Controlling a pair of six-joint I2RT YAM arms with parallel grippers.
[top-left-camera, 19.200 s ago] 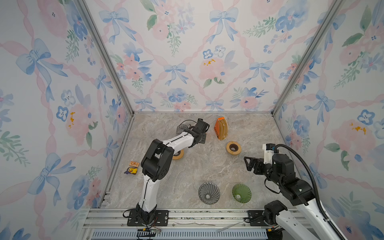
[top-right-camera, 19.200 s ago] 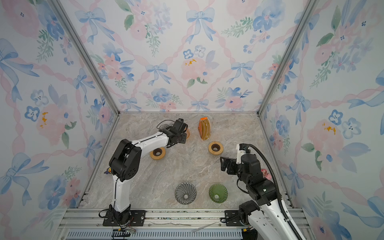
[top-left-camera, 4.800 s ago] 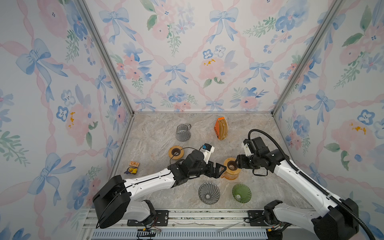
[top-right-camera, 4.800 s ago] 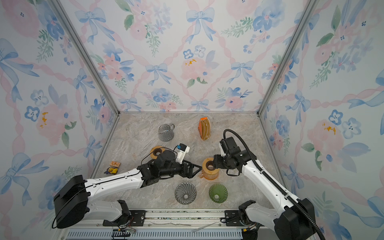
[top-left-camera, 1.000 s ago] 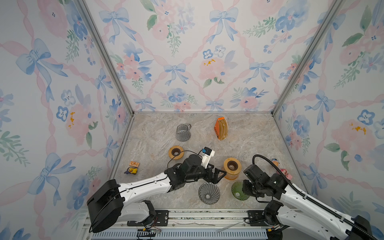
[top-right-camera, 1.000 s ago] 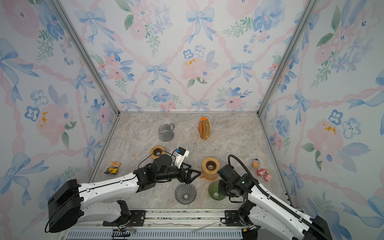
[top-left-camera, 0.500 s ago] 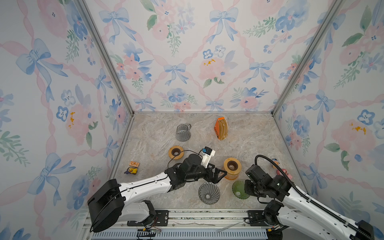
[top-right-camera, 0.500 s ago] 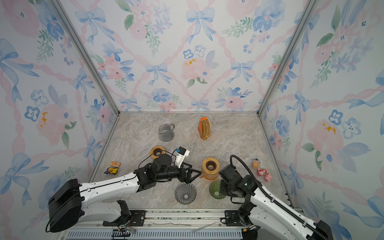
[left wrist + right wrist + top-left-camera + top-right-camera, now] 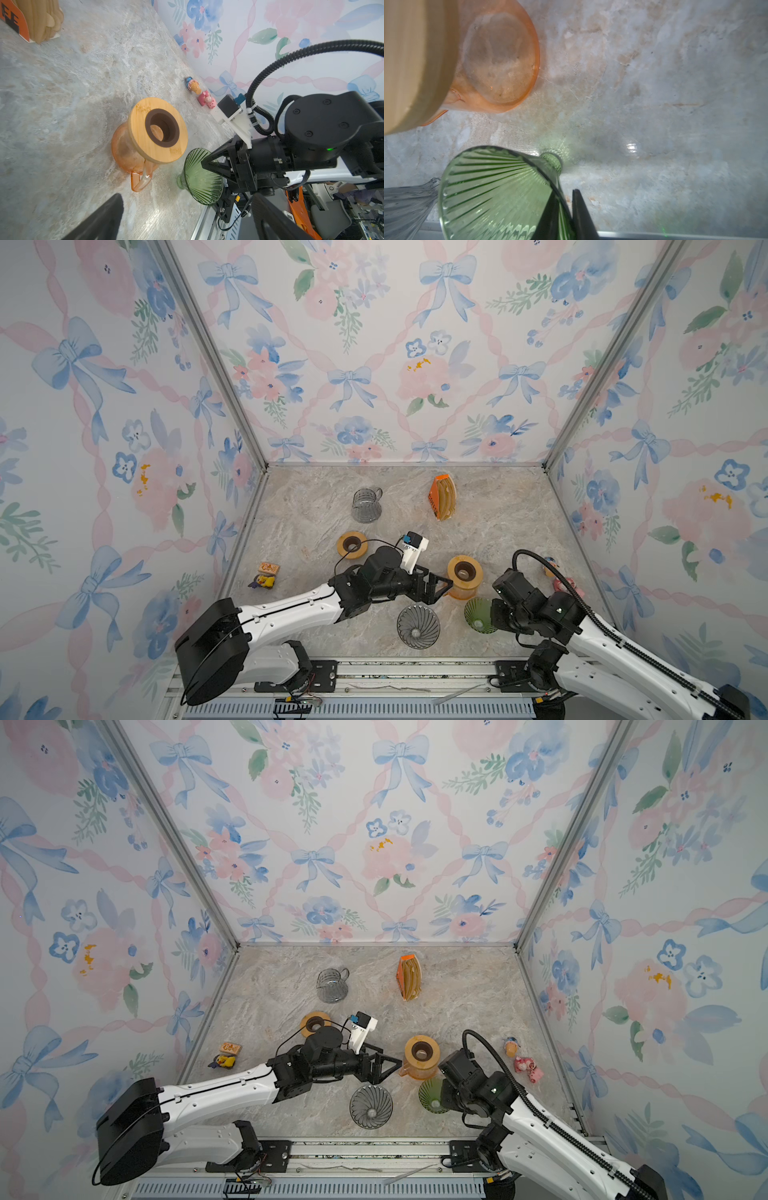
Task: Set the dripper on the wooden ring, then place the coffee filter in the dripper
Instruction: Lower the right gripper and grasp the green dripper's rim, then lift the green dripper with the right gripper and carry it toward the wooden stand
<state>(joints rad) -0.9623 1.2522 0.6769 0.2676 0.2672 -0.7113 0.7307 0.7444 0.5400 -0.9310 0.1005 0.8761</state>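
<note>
pinching the green dripper [image 9: 500, 187] by its rim with the right fingers [image 9: 582, 212] at the counter [image 9: 311, 510] front, left fingers [image 9: 99, 220] spread wide and empty, so i'd guess the next move is lifting the dripper toward the orange jug beside it.

Green dripper [image 9: 476, 612] half behind right hand [image 9: 564, 199]

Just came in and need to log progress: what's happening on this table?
The right gripper pinches the wall of the green dripper near the front edge. The left gripper hangs open beside the orange jug, holding nothing. The paper filters stand in their holder at the back; the dripper has none.
</note>
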